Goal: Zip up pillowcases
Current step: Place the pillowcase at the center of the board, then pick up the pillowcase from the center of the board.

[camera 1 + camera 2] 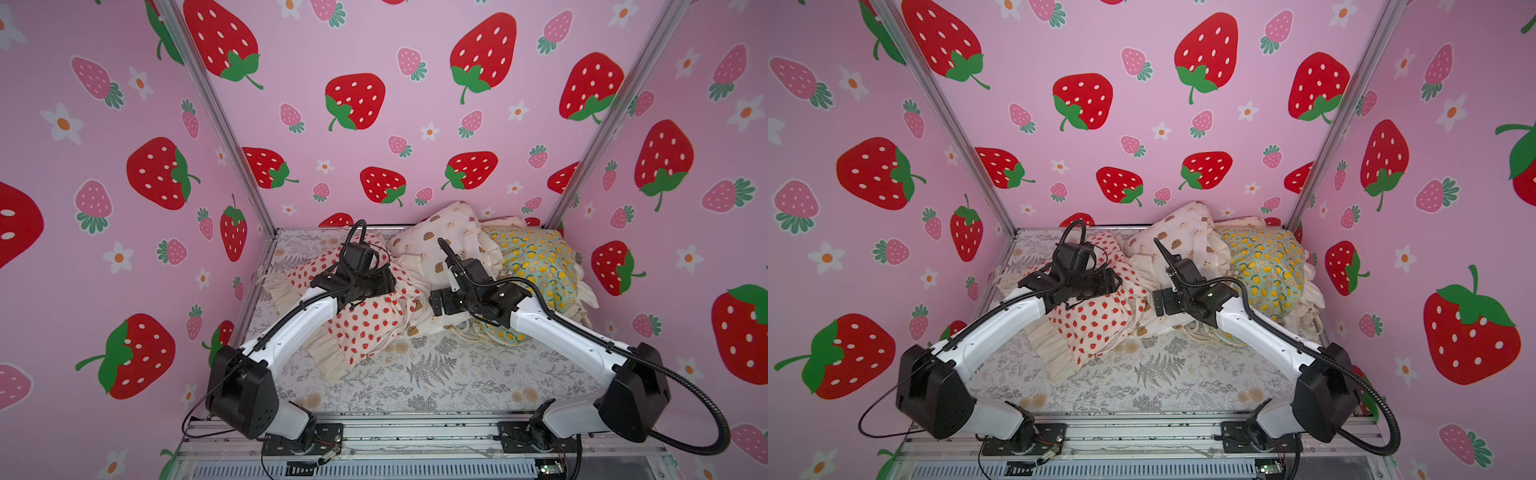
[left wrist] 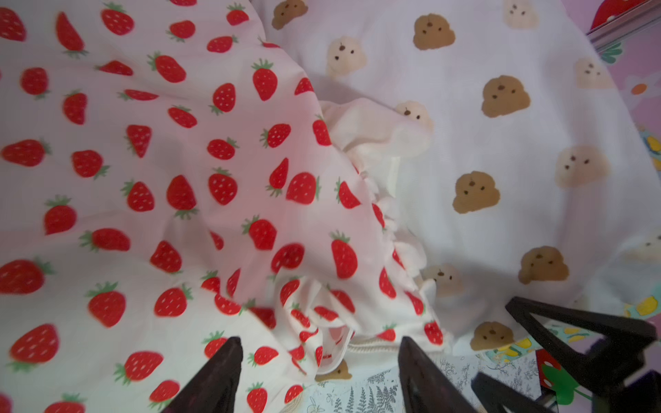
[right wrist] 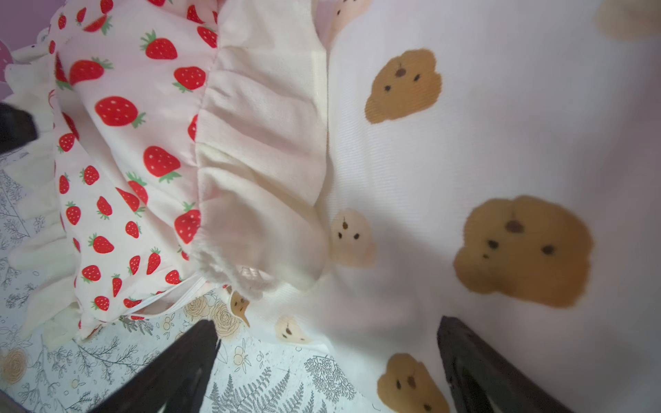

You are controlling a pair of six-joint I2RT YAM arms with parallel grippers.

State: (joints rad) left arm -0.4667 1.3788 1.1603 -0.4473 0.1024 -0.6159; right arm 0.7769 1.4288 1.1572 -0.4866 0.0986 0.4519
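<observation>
**Both hands open beside the strawberry pillowcase's zipper**

The strawberry pillowcase [image 1: 365, 316] lies crumpled on the fern-print sheet [image 1: 432, 370], touching the bear pillowcase [image 1: 432, 237], with the lemon pillowcase [image 1: 536, 266] beyond. The left hand [image 2: 318, 343] has its fingers parted around the cream zipper [image 2: 372, 346] and grips nothing. The right hand [image 3: 327, 321] is spread wide and empty. The cloth looks light and limp and is likely to bunch, so pin the seam beside the zipper and pinch the pull, which I cannot make out.
</observation>
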